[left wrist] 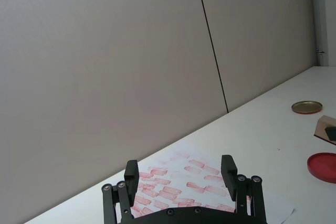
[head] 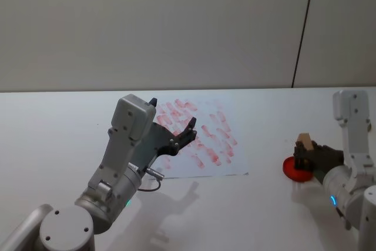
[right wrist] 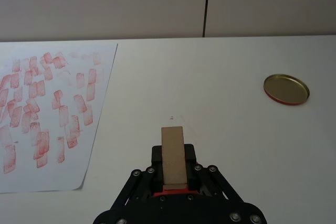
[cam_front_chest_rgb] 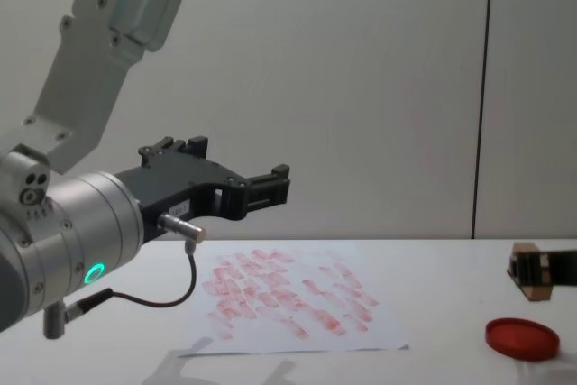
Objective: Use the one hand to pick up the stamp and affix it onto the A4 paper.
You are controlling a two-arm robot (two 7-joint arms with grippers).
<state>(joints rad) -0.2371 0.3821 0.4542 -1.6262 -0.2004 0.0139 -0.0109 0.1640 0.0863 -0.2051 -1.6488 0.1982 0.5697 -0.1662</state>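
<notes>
Pick-up is complete: the right tool (right wrist: 173, 182) is clenched on the stamp (right wrist: 172, 156), raised above the red ink pad (head: 295, 168). Setting the stamp down on the pad remains. The left tool (head: 173, 123) hovers released above the paper.

Silver-white arms, black end effector (cam_front_chest_rgb: 270, 185), cyan ring light (cam_front_chest_rgb: 93, 273)

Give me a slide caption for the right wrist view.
Right hand holding the stamp upright, A4 paper nearby.
</notes>
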